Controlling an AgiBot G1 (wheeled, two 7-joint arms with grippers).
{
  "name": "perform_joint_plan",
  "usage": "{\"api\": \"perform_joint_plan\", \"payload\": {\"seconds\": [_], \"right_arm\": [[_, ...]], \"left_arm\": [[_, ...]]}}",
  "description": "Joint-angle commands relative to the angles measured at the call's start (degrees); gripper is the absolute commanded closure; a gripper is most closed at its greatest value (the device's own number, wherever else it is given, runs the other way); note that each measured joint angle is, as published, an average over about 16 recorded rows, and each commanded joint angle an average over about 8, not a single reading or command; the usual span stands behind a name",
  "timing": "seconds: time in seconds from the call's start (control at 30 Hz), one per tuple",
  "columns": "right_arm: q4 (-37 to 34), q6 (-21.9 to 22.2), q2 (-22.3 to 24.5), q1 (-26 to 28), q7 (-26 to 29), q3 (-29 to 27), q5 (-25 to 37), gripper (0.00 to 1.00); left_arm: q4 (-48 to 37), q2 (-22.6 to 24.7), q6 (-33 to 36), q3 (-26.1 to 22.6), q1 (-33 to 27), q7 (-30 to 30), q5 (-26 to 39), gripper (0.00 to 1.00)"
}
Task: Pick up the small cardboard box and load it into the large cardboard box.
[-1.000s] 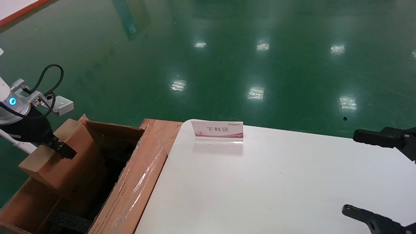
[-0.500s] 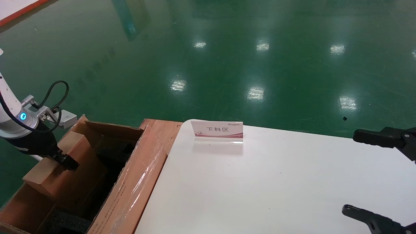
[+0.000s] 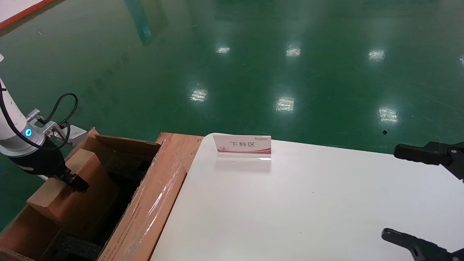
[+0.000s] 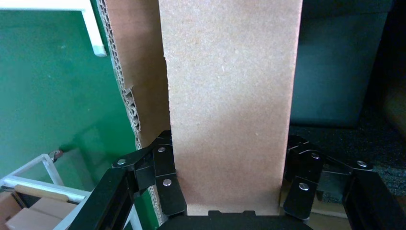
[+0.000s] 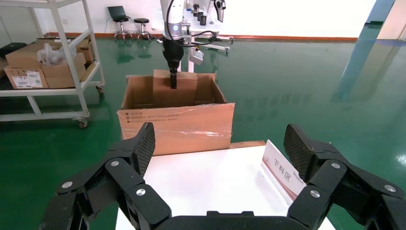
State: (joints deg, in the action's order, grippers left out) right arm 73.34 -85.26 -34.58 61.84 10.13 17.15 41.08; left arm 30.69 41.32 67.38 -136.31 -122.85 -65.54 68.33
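Observation:
My left gripper [image 3: 70,181] is shut on the small cardboard box [image 3: 78,188], a plain pinkish-brown cuboid, and holds it partly down inside the large cardboard box [image 3: 152,206] at the table's left end. In the left wrist view the small box [image 4: 230,105] fills the space between the fingers [image 4: 167,184], beside the carton's corrugated wall [image 4: 131,100] and black foam [image 4: 330,72]. The right wrist view shows the small box [image 5: 174,91] standing in the open carton [image 5: 174,129]. My right gripper [image 3: 417,195] is open and empty over the table's right side.
The carton's near flap [image 3: 159,192] carries glossy clear tape and leans at the white table's [image 3: 308,203] left edge. A small sign stand [image 3: 242,145] sits at the table's far edge. A shelving cart with boxes [image 5: 48,72] stands beyond on the green floor.
My left gripper has moved down and slightly right with the small box, sinking it deeper into the carton. Over the last half second it barely moved. The right arm is unchanged.

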Motion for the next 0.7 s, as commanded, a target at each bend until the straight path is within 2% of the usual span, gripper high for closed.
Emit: {"api": "perform_joint_plan", "payload": {"seconds": [0.03,0.7], "right_arm": [[0.0,0.0,0.0,0.0,0.0,0.0,0.0,0.00],[0.0,0.0,0.0,0.0,0.0,0.0,0.0,0.00]], "left_arm": [[0.0,0.0,0.0,0.0,0.0,0.0,0.0,0.00],[0.4,0.0,0.0,-0.1,-0.4,-0.2,0.3,0.00]]}}
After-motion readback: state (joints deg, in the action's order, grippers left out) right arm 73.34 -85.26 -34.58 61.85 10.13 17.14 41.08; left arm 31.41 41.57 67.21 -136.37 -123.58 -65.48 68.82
